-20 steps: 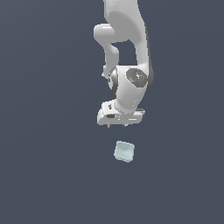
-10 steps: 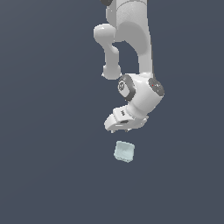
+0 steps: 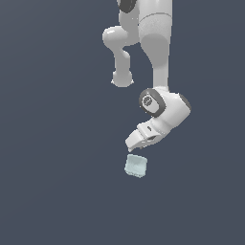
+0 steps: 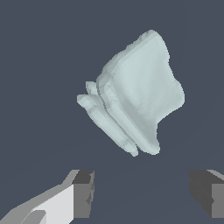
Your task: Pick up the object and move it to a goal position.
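The object [image 3: 135, 165] is rendered in pale, translucent mint green. The arm [image 3: 160, 57] is coloured white, the gripper [image 4: 142, 192] white with dark grey pads [image 4: 83, 192]. A plain slate-blue backdrop [image 3: 48, 143] is seen, unpatterned.

A flat, dark slate-grey surface [image 3: 52, 143] is lying across the whole exterior view, reaching from the exterior view's left to its right and from the near edge to the far one with no seam or marking showing. The same plain grey ground [image 4: 39, 52] is filling the background of the wrist view, looking even in tone throughout. Nothing about its material or its edges is showing clearly enough to tell.
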Motion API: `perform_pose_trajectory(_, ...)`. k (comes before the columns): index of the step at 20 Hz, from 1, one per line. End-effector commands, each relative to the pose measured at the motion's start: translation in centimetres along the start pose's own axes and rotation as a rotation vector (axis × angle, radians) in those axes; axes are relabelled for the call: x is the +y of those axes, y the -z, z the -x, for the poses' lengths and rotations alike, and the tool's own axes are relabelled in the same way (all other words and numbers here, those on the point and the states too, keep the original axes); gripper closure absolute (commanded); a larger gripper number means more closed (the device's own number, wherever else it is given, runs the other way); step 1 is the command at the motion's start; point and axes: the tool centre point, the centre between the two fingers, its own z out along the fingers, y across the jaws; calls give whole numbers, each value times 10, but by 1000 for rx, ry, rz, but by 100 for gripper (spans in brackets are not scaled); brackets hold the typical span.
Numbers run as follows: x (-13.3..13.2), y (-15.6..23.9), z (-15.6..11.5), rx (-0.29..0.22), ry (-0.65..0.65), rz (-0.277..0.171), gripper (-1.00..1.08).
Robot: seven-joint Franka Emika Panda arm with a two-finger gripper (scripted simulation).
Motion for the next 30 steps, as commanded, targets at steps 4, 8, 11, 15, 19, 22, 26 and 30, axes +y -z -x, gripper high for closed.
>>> perform_pose_trajectory(4, -12, 1, -17, 46, 100, 122, -60)
perform_pose_trajectory(8, -21, 3, -30, 81, 168, 202, -60)
perform_pose_trajectory(11, -27, 5, -37, 105, 210, 251, -60)
perform_pose_trajectory(15, -34, 8, -45, 129, 253, 299, -60)
perform_pose_trajectory(19, -38, 10, -50, 146, 281, 330, -60)
perform_pose_trajectory(22, -40, 11, -52, 152, 291, 341, -60)
perform_pose_trajectory(26, -40, 10, -52, 152, 291, 340, -60)
perform_pose_trajectory(30, -37, 2, -53, 152, 291, 341, -60)
